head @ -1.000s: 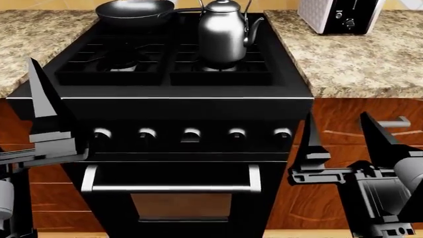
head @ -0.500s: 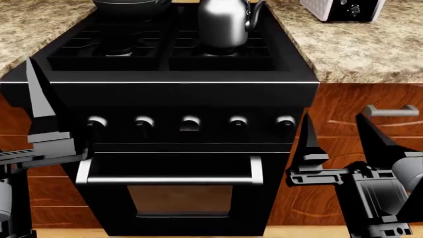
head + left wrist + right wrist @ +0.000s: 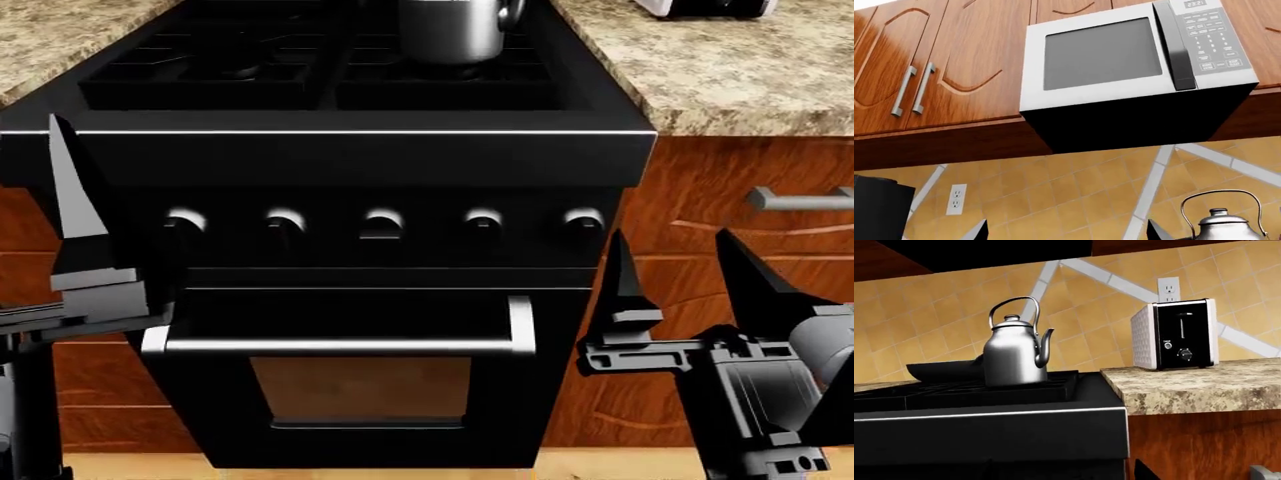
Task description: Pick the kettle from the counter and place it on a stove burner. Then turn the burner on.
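One kettle, sitting upright on the black grate over a stove burner at the right side of the range, toward the front, not on the bench. Shiny steel body, pot-bellied, narrowing toward a knobbed lid, with a tall arched wire handle standing straight up over it. Long axis is vertical. Small curved spout leaves the body low and hooks upward, pointing toward the right-hand bench side, where the toaster stands; in the head view only the lower body and a bit of spout show at the frame's top edge. Frying pan sits just beside and behind the kettle on its other side; can't tell if they touch. Left wrist view catches only the kettle's lid and handle arch, below a microwave mounted under wooden cabinets. Five knobs run in a row across the range front above the oven door handle. Left gripper is low at the range's left front corner; only one finger shows clearly, so I cannot tell whether it is spread. Right gripper is down in front of the cabinet right of the range, fingers spread with a clear gap, holding nothing, well apart from the kettle.
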Motion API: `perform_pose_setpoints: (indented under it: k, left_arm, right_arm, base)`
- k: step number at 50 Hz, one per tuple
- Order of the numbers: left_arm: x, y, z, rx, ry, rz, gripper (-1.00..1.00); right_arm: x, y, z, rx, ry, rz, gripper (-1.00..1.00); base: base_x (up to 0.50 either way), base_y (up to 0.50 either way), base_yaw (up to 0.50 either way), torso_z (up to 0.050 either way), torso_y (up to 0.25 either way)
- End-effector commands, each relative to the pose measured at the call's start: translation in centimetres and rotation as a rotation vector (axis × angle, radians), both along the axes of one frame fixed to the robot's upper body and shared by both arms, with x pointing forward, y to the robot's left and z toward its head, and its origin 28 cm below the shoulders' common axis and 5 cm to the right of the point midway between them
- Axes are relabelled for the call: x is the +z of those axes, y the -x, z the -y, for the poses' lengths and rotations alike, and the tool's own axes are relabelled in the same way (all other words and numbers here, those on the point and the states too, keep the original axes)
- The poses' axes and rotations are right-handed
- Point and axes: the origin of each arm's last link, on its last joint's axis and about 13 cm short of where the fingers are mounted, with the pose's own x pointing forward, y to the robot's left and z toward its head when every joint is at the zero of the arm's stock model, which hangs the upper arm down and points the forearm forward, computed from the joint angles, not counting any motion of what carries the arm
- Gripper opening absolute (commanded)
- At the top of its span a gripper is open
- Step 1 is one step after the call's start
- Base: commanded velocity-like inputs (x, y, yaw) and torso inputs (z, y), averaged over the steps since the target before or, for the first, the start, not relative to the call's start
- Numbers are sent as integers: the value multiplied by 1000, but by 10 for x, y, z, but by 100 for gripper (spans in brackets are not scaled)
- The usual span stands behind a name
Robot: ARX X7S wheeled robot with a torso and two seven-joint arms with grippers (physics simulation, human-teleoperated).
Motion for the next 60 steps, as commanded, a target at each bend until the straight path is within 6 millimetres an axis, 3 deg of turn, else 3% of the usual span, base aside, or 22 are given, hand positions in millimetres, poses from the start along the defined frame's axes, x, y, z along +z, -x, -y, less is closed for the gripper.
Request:
perform_pose_setpoints:
  k: [1, 14, 31, 60]
  left_arm:
    - [-5, -4, -1, 40, -16, -5, 100]
    - [-4, 0, -1, 26, -27, 21, 100]
    - [-4, 0, -2, 29, -21, 21, 100]
    - [-5, -1, -2, 19, -20, 10, 100]
  right_arm:
    - [-1, -6, -1, -20, 14, -15, 100]
    - [-2, -33, -9, -41, 68, -151, 100]
    - [-8, -37, -17, -25, 95, -177, 100]
    - [-25, -65, -16, -65, 73, -261, 100]
  base:
    - [0, 0, 0, 0, 0]
    - [0, 0, 0, 0, 0]
    - [0, 0, 0, 0, 0]
    - [0, 0, 0, 0, 0]
